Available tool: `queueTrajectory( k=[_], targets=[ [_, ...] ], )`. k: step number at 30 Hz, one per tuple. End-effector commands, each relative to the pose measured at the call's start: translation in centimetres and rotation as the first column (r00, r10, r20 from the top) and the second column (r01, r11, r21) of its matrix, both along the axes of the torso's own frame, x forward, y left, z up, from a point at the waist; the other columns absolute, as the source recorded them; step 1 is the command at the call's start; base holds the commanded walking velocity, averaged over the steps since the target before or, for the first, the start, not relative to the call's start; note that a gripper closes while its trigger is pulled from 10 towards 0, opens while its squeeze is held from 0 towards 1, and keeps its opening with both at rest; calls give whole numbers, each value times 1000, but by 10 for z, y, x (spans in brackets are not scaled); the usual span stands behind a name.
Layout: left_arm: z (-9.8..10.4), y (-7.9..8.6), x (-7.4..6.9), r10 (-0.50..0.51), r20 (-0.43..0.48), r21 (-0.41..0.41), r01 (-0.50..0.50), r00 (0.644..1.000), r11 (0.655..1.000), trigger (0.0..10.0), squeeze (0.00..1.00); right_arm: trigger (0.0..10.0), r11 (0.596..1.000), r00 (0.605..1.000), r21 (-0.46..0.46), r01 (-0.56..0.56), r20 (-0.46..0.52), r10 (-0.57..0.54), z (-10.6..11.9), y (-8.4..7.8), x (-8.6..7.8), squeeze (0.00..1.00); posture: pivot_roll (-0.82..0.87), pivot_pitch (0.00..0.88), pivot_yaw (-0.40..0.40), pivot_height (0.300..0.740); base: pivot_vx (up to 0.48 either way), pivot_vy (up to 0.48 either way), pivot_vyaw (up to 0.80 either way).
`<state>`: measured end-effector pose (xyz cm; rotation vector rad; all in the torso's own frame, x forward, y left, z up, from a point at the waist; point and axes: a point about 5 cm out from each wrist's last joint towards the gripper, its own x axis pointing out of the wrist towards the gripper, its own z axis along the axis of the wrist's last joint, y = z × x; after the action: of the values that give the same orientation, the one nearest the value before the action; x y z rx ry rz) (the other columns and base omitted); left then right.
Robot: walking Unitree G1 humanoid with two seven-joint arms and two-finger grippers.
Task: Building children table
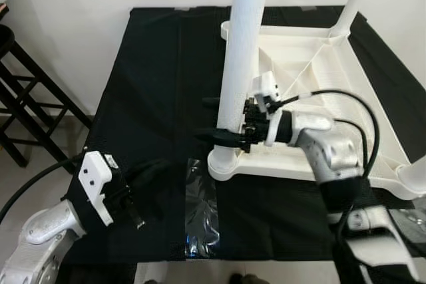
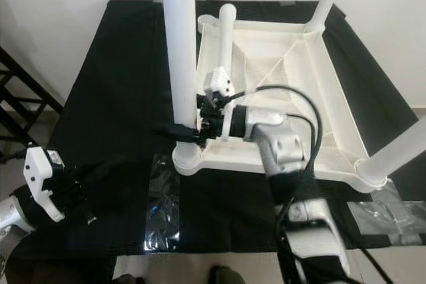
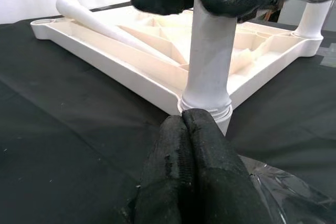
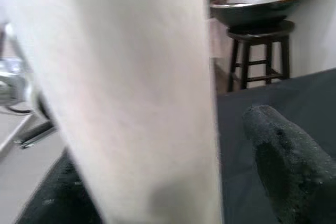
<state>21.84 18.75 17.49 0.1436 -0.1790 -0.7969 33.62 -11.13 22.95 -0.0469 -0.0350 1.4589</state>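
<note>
The right gripper (image 1: 223, 123) is open around the upright leg (image 1: 241, 64) standing in the near-left corner socket of the upturned tabletop (image 1: 313, 78). It should probably keep that leg plumb while seating it. The left gripper (image 3: 195, 166), fingers pressed together, rests on the black cloth (image 1: 153, 84).

Even, bright daylight; head views sharp. Glare on the crumpled clear plastic bag (image 1: 202, 211) at the black cloth-covered table's (image 1: 146, 84) near edge. Right wrist view: white cylindrical plastic leg (image 4: 131, 93) blurred, out of focus.
</note>
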Motion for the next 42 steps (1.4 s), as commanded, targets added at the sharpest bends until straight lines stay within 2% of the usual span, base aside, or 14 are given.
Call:
queueTrajectory(
  k=[1, 2, 12, 16, 20, 21, 23, 30, 31, 32, 33, 36, 37, 42],
  targets=[
    [-5, -1, -2, -3, -20, 4, 3, 1000, 1000, 10000, 0, 4980, 999, 999, -2, -44, -17, 44, -2, 1, 1, 0, 99, 147, -43, 740, 0, 0, 0],
    [-5, -1, -2, -3, -20, 3, 3, 1000, 1000, 10000, 0, 0, 998, 998, -4, -58, -33, 57, -2, 0, 4, 0, 98, 148, -45, 740, 0, 0, 0],
    [-4, -3, -2, -4, -18, -4, 4, 1000, 1000, 10000, 0, 0, 998, 997, -1, -60, -43, 60, -11, -11, 2, 0, 89, 153, -46, 740, 0, 0, 0],
    [-3, -2, -3, -6, -16, -6, 6, 1000, 1000, 10000, 0, 0, 995, 995, -16, 95, -23, -95, -28, -20, -10, 0, 74, 167, -50, 740, 0, 0, 0],
    [-1, 2, -3, -3, -14, -5, 3, 1000, 1000, 10000, 0, 0, 846, 844, -53, 530, -63, -533, -62, -4, -27, 0, 60, 177, -49, 740, 0, 0, 0],
    [0, 3, -3, -3, -14, -5, 3, 1000, 1000, 10000, 0, 0, 699, 690, -77, 711, -111, -715, -75, 1, -33, 0, 48, 184, -39, 740, 0, 0, 0],
    [0, 3, -3, -3, -15, -5, 3, 1000, 1000, 10000, 0, 0, 638, 630, -88, 765, -108, -769, -81, 10, -44, 0, 47, 186, -33, 740, 0, 0, 0],
    [-2, 2, -2, -7, -19, -2, 7, 1000, 1000, 10000, 0, 0, 684, 679, -89, 724, -86, -729, -84, 27, -53, 0, 56, 170, -40, 740, 0, 0, 0],
    [-2, 2, -2, -3, -17, -4, 3, 1000, 1000, 10000, 0, 4824, 693, 688, -97, 715, -77, -721, -83, 27, -51, 0, 56, 166, -48, 740, 0, 0, 0],
    [-2, 2, -2, -3, -17, -4, 3, 1000, 1000, 10000, 0, 4824, 693, 688, -97, 715, -77, -721, -83, 27, -51, 0, 56, 166, -48, 740, 0, 0, 0],
    [-2, 2, -2, -1, -16, -5, 1, 1000, 1000, 10000, 0, 10000, 689, 685, -104, 717, -73, -724, -82, 26, -50, 0, 56, 164, -49, 740, 0, 0, 0],
    [-2, 2, -2, 1, -15, -6, -1, 1000, 1000, 10000, 0, 10000, 703, 699, -106, 703, -74, -711, -80, 25, -48, 0, 57, 162, -50, 740, 0, 0, 0],
    [-2, 1, -2, 0, -15, -7, 0, 1000, 1000, 10000, 0, 10000, 732, 729, -99, 674, -77, -681, -75, 23, -46, 1000, 56, 157, -46, 740, 0, 0, 0],
    [-3, 0, -1, -6, -18, -10, 6, 1000, 1000, 10000, 0, 10000, 865, 864, -28, 501, -40, -502, -51, 20, -40, 1000, 55, 152, -44, 740, 0, 0, 0]
  ],
)
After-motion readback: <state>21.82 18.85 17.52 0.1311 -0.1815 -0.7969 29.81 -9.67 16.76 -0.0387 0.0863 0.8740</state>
